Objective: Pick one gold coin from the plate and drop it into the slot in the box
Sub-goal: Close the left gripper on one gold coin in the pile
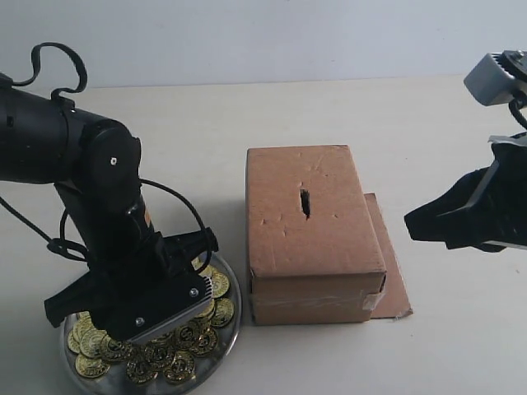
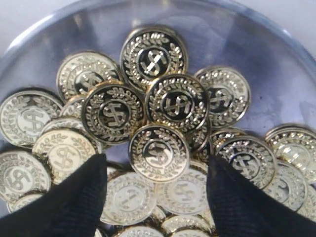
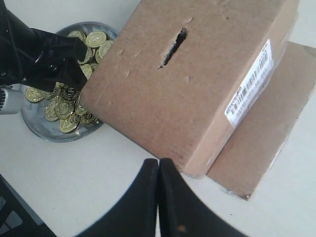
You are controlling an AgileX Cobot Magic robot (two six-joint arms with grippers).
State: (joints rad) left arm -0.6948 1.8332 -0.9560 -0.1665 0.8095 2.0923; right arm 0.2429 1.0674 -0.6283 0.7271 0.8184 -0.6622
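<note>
A: "Where was the left gripper [image 2: 157,159] at that moment?"

B: "It hung low over the plate [image 2: 284,59], with the jaws spread and nothing pinched. One gold coin [image 2: 159,152] lay on top of the other coins [image 2: 116,113], right between the two fingertips."

A: "How should it have taken that coin?"

B: "I think it needed to go straight down and close slowly on the edges of that top coin only. The pile overlapped, so a deep or tilted grip could catch two, or slip."

A: "And the target?"

B: "The box [image 1: 313,239] stood just beside the plate, the box slot [image 1: 305,203] narrow in its top face. The right gripper [image 3: 158,170] was apart, jaws pressed together, empty."
</note>
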